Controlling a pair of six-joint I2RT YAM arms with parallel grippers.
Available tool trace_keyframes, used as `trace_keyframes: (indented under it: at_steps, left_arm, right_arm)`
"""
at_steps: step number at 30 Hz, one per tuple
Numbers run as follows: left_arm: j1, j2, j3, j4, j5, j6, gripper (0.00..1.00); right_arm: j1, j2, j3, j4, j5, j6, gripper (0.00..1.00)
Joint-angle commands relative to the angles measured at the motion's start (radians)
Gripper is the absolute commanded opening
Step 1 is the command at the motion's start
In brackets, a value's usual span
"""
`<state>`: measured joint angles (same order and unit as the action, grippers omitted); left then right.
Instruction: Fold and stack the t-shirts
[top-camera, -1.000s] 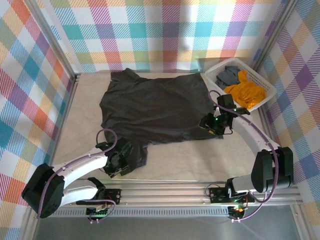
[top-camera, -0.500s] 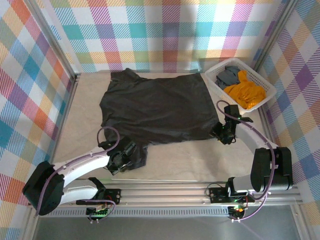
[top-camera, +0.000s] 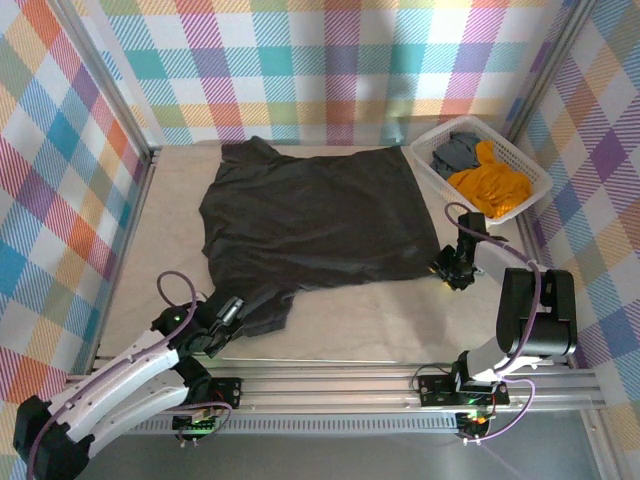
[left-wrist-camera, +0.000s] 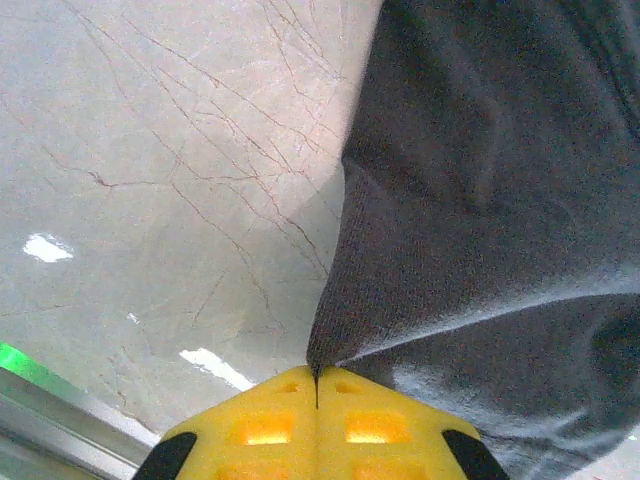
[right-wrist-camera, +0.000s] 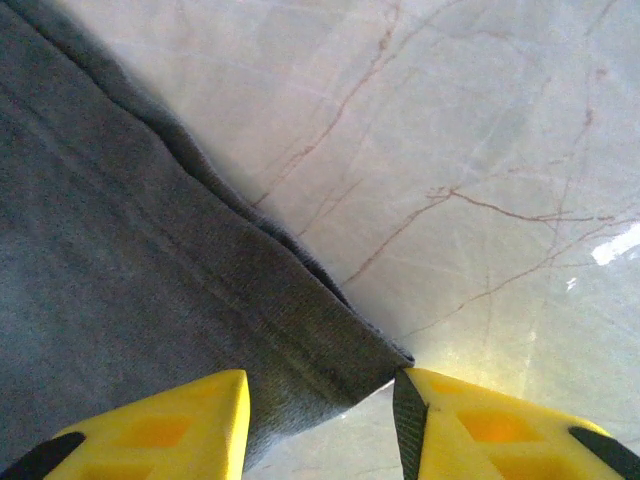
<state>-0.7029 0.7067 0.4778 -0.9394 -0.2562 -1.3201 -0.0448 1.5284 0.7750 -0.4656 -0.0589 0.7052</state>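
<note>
While left jaws pinch the black t-shirt, spread right jaws straddle its hem.

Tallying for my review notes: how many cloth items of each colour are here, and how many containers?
Charcoal-black cloth t-shirt, spread out: 1
Orange cloth garment: 1
Grey cloth garment: 1
White plastic lattice basket, holding the orange and grey ones: 1
Total: 4

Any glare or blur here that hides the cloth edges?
Left wrist: white glare spots on the table, charcoal shirt weave still readable. Right wrist: one glare streak at the right edge, hem crisp. Top external: evenly lit, no blur.
</note>
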Motion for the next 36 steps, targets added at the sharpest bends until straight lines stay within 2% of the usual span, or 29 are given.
trace_keyframes:
  at_steps: [1,6,8,12,13,20,27,31,36]
  left_arm:
    - [0.000,-0.015,-0.001,-0.071,-0.026,-0.013,0.00]
    - [0.001,-0.005,0.020,-0.064,-0.031,-0.003,0.00]
    - [0.000,-0.003,0.030,-0.064,-0.033,-0.001,0.00]
    - [0.001,-0.019,0.057,-0.097,-0.043,0.007,0.00]
    - [0.000,-0.029,0.068,-0.115,-0.048,0.007,0.00]
    - [0.001,-0.146,0.141,-0.249,-0.060,-0.014,0.00]
    - [0.002,-0.255,0.217,-0.416,-0.071,-0.060,0.00]
    - [0.000,-0.277,0.196,-0.410,-0.023,-0.051,0.00]
    - [0.000,-0.221,0.179,-0.299,-0.033,-0.014,0.00]
  right_arm:
    - [-0.003,-0.011,-0.029,0.025,-0.005,0.049,0.43]
    - [-0.002,0.034,-0.028,0.072,-0.029,0.062,0.35]
    - [-0.002,0.056,-0.013,0.087,-0.046,0.061,0.27]
    - [0.001,0.034,0.006,0.091,-0.057,0.039,0.02]
    - [0.004,0.011,0.007,0.078,-0.053,0.029,0.00]
    - [0.083,-0.198,-0.012,-0.087,-0.033,-0.001,0.00]
    - [0.255,-0.370,-0.078,-0.244,0.040,0.084,0.00]
    - [0.349,-0.513,-0.137,-0.309,0.088,0.168,0.00]
    - [0.362,-0.539,-0.189,-0.281,0.094,0.174,0.00]
